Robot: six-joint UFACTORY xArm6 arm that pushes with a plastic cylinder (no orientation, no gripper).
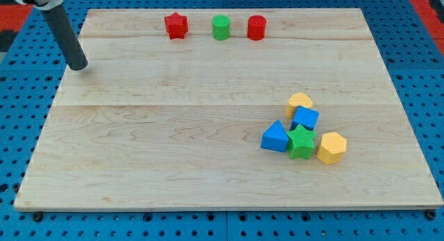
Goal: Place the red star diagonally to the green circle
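A: Starting at the view's left, where does the rod end?

B: The tip rests on the wooden board near its upper left edge, well apart from every block. The arm carries no jaws, just the straight dark rod, so nothing spreads or pinches.

A: And the task's thing?

B: The red star sits near the view's top, left end of a row. It is squat, ridged on its sides, with no clear long axis; one point aims roughly toward the view's top. Right of it, apart, stands the green circle, then a red cylinder.

A: Further right?

B: A touching cluster lower down: a blue triangle, a green star, a blue cube, a yellow heart, and a yellow hexagon.

A: The surroundings?

B: Pale planks lying on a blue perforated table, with red at the upper corners.
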